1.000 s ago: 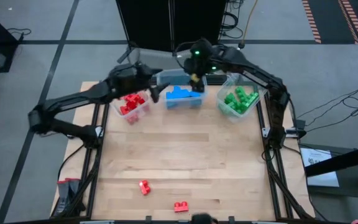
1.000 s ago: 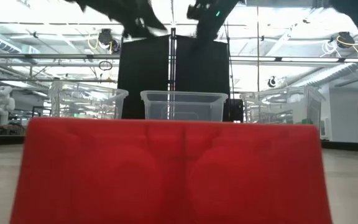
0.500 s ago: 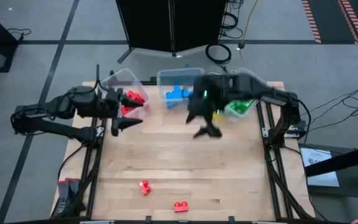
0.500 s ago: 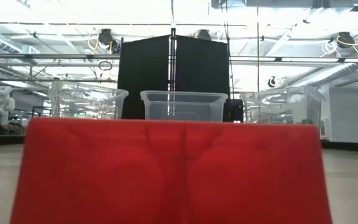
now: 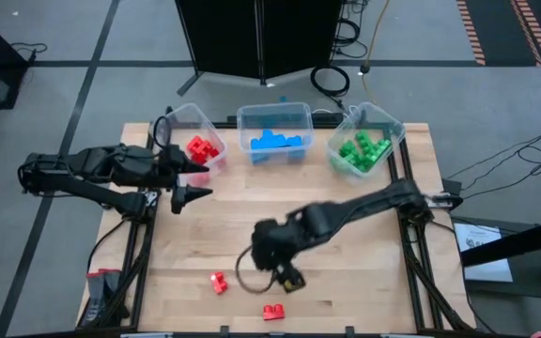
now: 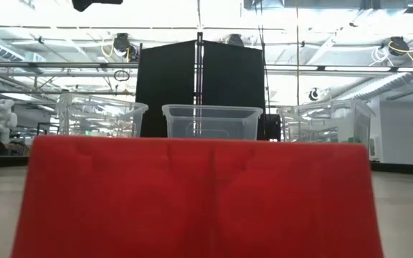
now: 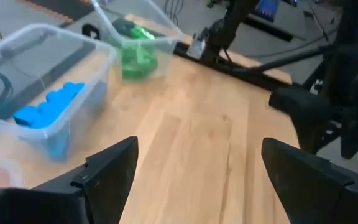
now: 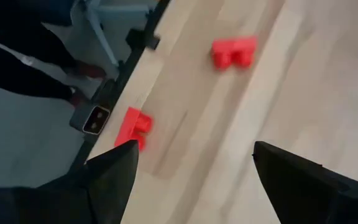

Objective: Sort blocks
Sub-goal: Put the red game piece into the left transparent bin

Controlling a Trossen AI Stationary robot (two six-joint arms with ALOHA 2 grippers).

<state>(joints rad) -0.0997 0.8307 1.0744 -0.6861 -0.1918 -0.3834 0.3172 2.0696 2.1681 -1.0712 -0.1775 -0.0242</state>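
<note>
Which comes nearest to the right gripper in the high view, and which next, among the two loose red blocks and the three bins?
From the right gripper:
1. Red block at the table's front edge and red block to its left: too close to call.
2. Blue bin, back middle.
3. Green bin, back right, and red bin, back left: too close to call.

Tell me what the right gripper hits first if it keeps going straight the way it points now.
Likely bare table between the two loose red blocks, nearer the edge block than the other. The open right gripper holds nothing; depth is unclear.
</note>
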